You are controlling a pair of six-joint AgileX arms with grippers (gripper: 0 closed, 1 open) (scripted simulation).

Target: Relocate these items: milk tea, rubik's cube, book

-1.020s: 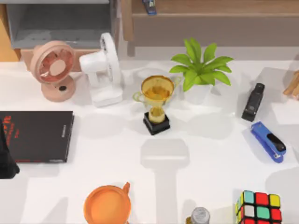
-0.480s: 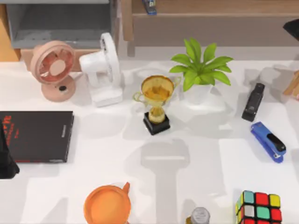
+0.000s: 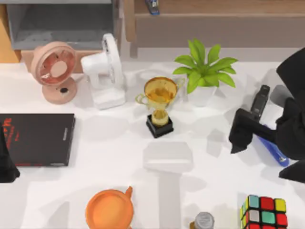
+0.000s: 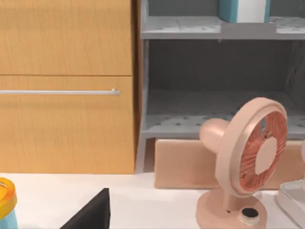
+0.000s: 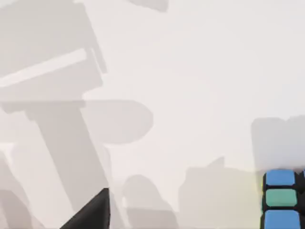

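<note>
The rubik's cube (image 3: 264, 213) sits at the table's front right corner; its blue and green stickers (image 5: 280, 199) show in the right wrist view. My right gripper (image 3: 238, 137) hangs above the table behind and slightly left of the cube, over the blue stapler (image 3: 272, 150). A teal book with white page edges (image 4: 242, 9) stands on the upper board of the grey shelf. A grey-capped container with a tan body (image 3: 204, 221) stands at the front edge; I cannot tell whether it is the milk tea. My left arm (image 3: 5, 164) is parked at the left edge.
A black book with red lettering (image 3: 37, 139) lies at the left. Pink fan (image 3: 55, 70), white fan (image 3: 106, 71), gold trophy (image 3: 159, 106) and potted plant (image 3: 204, 72) line the back. A black stapler (image 3: 259, 102) and an orange bowl (image 3: 109, 210) are also here.
My right arm has swung in from the upper right corner and now reaches over the staplers, covering part of the blue one. The left arm and all objects have stayed put.
</note>
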